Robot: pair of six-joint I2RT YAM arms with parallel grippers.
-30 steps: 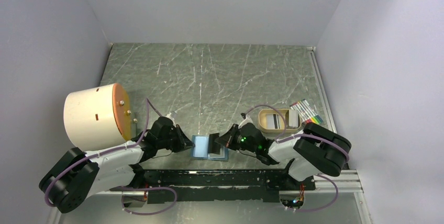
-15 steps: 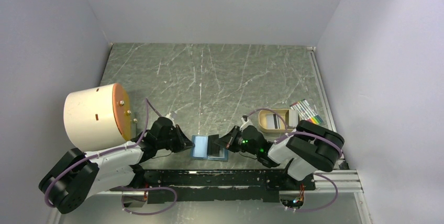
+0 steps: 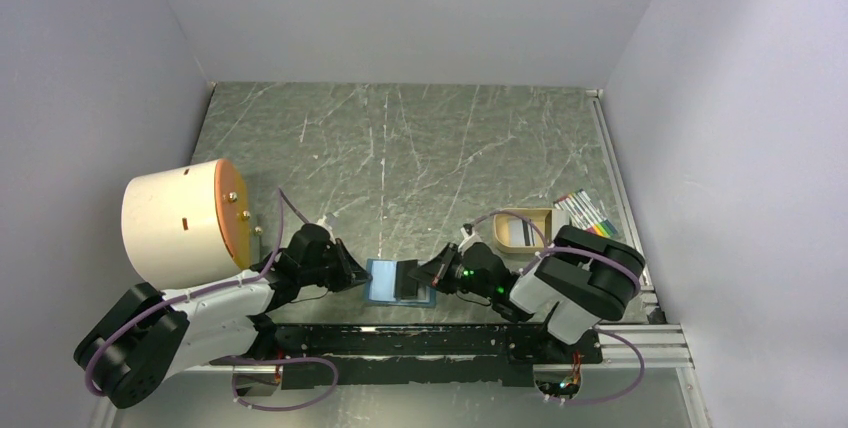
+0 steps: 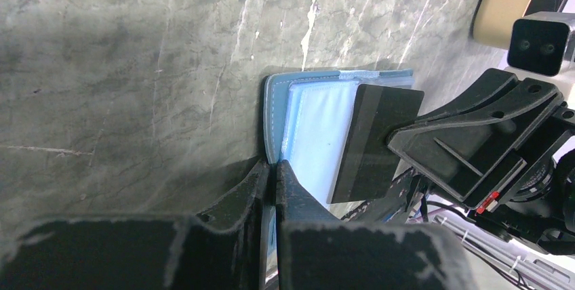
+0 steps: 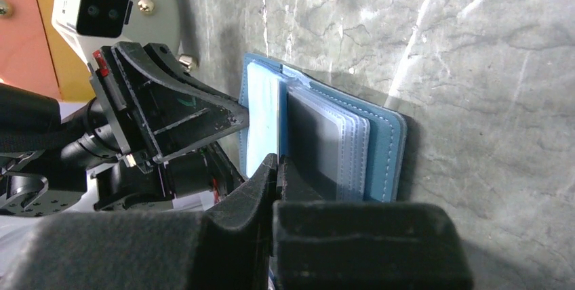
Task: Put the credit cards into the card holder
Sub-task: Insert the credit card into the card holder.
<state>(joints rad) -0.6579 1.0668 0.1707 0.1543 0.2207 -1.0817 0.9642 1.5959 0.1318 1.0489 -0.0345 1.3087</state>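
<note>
The teal-blue card holder (image 3: 398, 284) lies open on the table between my two grippers. My left gripper (image 3: 361, 277) is shut on its left cover edge; in the left wrist view the closed tips (image 4: 274, 167) pinch the stitched edge of the card holder (image 4: 315, 124). My right gripper (image 3: 424, 275) is shut on a black card by the clear sleeves; in the right wrist view the tips (image 5: 278, 162) meet at the card holder (image 5: 383, 151). A pale credit card with a dark stripe (image 3: 518, 235) lies in the tan tray (image 3: 512, 218). The black card is visible at the card holder.
A pack of coloured markers (image 3: 588, 211) lies right of the tray. A large cream cylinder with an orange face (image 3: 182, 220) stands at the left. My right arm's elbow (image 3: 590, 273) overhangs the tray's near side. A black rail (image 3: 420, 343) runs along the near edge.
My right arm's elbow has swung left and toward the tray, covering more of it. Both grippers and the card holder have stayed almost in place.
</note>
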